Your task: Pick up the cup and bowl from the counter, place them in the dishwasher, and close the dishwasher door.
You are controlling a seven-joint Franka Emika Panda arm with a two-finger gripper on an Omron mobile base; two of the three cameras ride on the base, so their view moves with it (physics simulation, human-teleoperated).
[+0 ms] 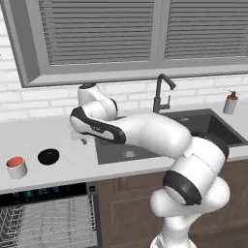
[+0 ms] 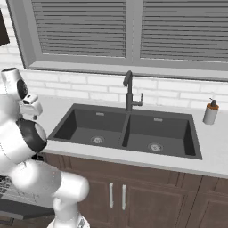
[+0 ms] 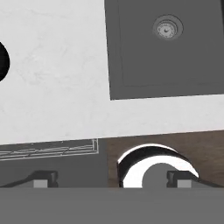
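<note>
With cup (image 1: 16, 167) and bowl (image 1: 48, 156) both resting on the counter (image 1: 58, 131) above the open dishwasher (image 1: 46, 213), the gripper (image 3: 111, 178) hovered beside the sink (image 2: 124, 129), jaws wide and empty, so reaching leftward toward the bowl seemed next.
</note>
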